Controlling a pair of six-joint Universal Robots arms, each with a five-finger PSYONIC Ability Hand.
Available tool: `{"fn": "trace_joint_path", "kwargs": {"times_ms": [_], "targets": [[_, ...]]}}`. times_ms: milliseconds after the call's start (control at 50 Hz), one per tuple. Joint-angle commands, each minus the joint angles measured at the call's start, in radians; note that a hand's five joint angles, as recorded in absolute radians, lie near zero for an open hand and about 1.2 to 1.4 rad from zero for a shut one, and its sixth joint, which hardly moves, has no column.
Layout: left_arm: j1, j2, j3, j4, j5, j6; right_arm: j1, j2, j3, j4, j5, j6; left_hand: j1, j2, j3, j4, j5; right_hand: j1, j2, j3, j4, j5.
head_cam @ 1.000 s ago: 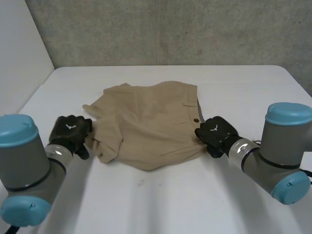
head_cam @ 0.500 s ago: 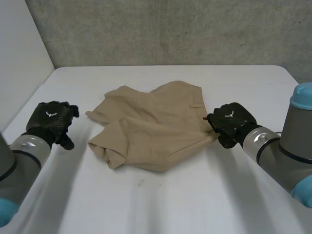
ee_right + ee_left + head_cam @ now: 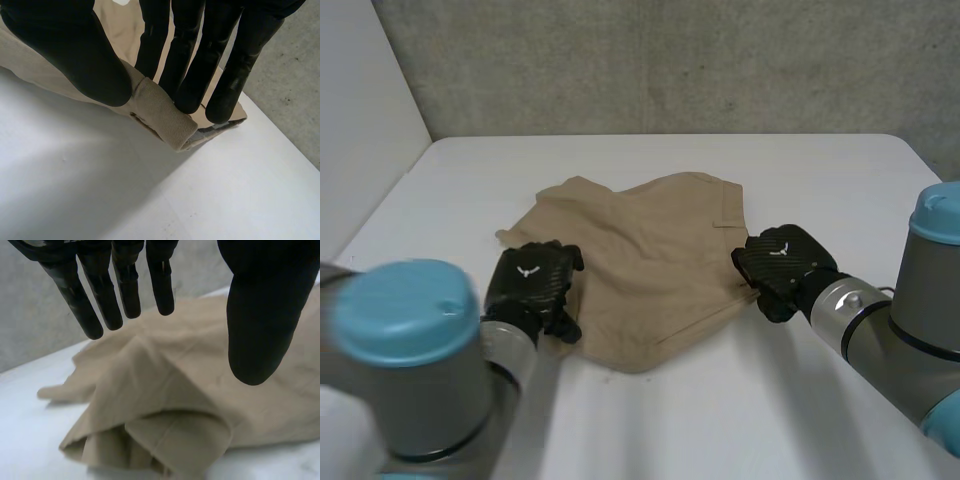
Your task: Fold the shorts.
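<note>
Your right hand pinches a folded edge of the tan shorts at their right side, between thumb and fingers. Your left hand hangs released, fingers straight, over the bunched left edge. The shorts lie crumpled mid-worktop.

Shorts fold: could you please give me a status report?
Left robot hand open, over shorts, bunched left edge. Right robot hand pinching their right edge. Shorts rumpled on table.

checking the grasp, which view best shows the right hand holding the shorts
The right wrist view: the right hand pinches the shorts between thumb and fingers. The head view shows its back at their edge.
</note>
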Motion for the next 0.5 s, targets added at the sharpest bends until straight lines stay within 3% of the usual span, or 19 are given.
{"fn": "trace_joint_path", "kwargs": {"times_ms": [20, 140, 300, 380, 480, 500], "targets": [[-0.033, -0.187, 0.107, 0.004, -0.124, 0.006, 0.002, 0.002, 0.007, -0.004, -0.001, -0.002, 0.047, 0.063, 0.057, 0.072, 0.069, 0.482, 0.228, 0.209, 0.208, 0.247], [-0.010, -0.207, 0.104, 0.018, -0.179, 0.009, -0.006, 0.004, 0.009, -0.007, -0.001, -0.008, 0.047, 0.063, 0.057, 0.072, 0.069, 0.482, 0.228, 0.209, 0.208, 0.247], [0.031, -0.163, 0.055, 0.043, -0.185, 0.078, -0.013, 0.007, 0.003, -0.007, 0.000, -0.013, 0.140, 0.156, 0.151, 0.166, 0.163, 0.482, 0.228, 0.209, 0.208, 0.247], [0.060, -0.117, 0.016, 0.083, -0.179, 0.136, -0.015, 0.010, -0.011, -0.007, 0.003, -0.013, 0.328, 0.344, 0.339, 0.354, 0.351, 0.482, 0.228, 0.209, 0.208, 0.247], [0.090, -0.031, -0.018, 0.103, -0.106, 0.237, -0.015, 0.004, -0.062, 0.005, 0.002, -0.015, 0.922, 0.938, 0.933, 0.948, 0.945, 0.482, 0.228, 0.209, 0.208, 0.247], [0.097, -0.016, -0.019, 0.103, -0.083, 0.256, -0.015, 0.004, -0.069, 0.008, 0.002, -0.015, 0.924, 0.940, 0.935, 0.950, 0.947, 0.482, 0.228, 0.209, 0.208, 0.247]]}}
